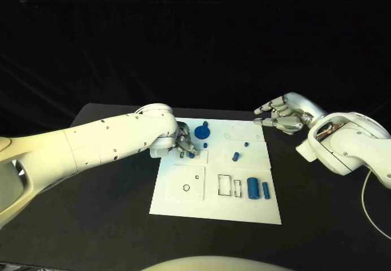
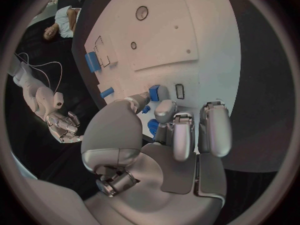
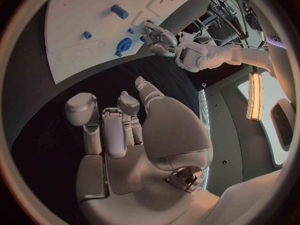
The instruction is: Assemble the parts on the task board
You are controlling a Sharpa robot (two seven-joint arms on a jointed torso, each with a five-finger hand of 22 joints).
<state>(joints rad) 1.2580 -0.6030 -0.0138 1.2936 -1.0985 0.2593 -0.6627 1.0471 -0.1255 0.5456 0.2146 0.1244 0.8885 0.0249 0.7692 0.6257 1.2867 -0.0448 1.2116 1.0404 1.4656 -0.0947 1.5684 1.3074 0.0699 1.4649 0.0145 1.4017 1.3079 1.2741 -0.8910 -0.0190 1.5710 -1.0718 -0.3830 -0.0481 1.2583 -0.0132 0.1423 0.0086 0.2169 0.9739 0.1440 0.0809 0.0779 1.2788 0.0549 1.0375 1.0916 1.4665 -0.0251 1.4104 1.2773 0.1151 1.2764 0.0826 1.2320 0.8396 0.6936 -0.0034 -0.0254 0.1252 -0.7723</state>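
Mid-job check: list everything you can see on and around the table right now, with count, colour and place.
table: one, black, under everything.
task board: one, white, middle of the table.
round part: one, blue, on the board's far end near the left hand.
cylinder parts: two, blue, lying side by side on the board's near right.
small parts: a few, blue, about the board's middle; exact count unclear.
small part at the left fingertips: one, blue; whether it is held I cannot tell.
left hand: silver, over the board's far left.
right hand: silver, holding nothing, beyond the board's far right corner.
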